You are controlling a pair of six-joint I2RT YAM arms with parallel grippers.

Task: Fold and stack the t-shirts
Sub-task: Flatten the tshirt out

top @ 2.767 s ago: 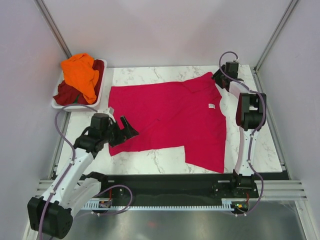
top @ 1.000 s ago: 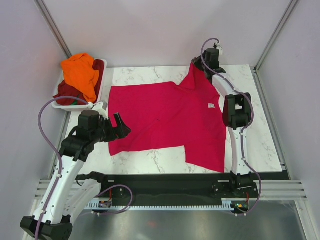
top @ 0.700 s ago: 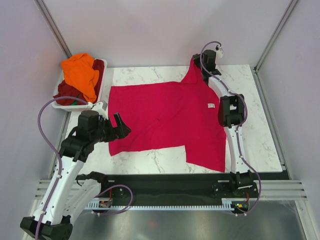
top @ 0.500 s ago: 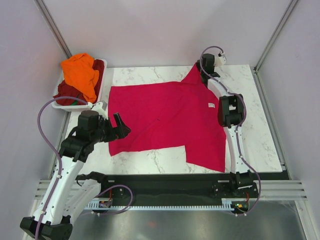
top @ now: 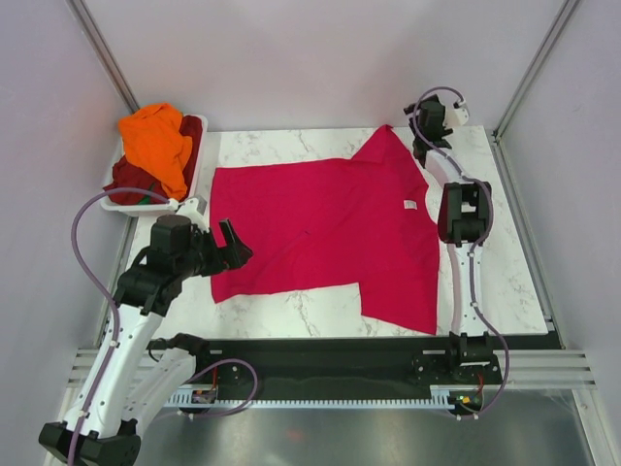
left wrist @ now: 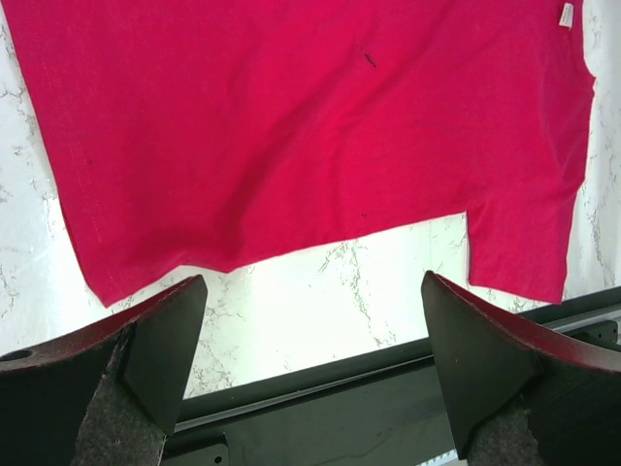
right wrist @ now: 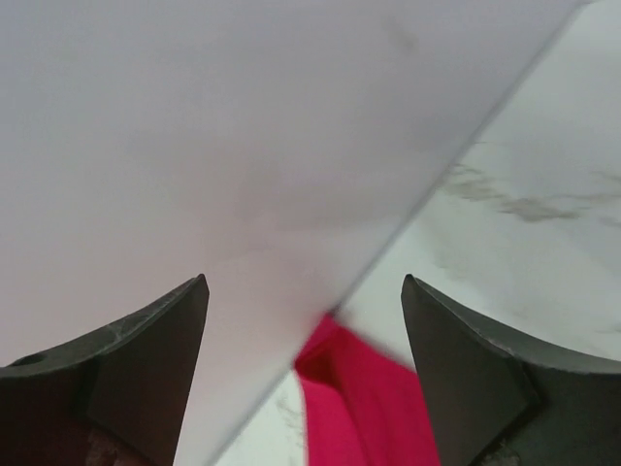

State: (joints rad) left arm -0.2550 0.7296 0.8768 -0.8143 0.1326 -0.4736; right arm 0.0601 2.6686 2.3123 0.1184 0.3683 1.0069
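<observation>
Left pincer (left wrist: pixel 312 280) and right pincer (right wrist: pixel 305 280) gape empty by the crimson shirt (top: pixel 330 218), basket (top: pixel 198 167) nearby.

A robotics lab test cell: a marble-patterned tabletop (top: pixel 505 282) boxed in by plain white panels (top: pixel 310 58) on aluminium frame posts (top: pixel 102 49) at its far corners, with the left arm (top: pixel 173 250) and right arm (top: pixel 463 212) bolted to a black rail (top: pixel 330 354) along its near edge.

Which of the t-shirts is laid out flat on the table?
The crimson-pink t-shirt lies spread out; the orange t-shirt and maroon t-shirt sit crumpled together in the white basket.
</observation>
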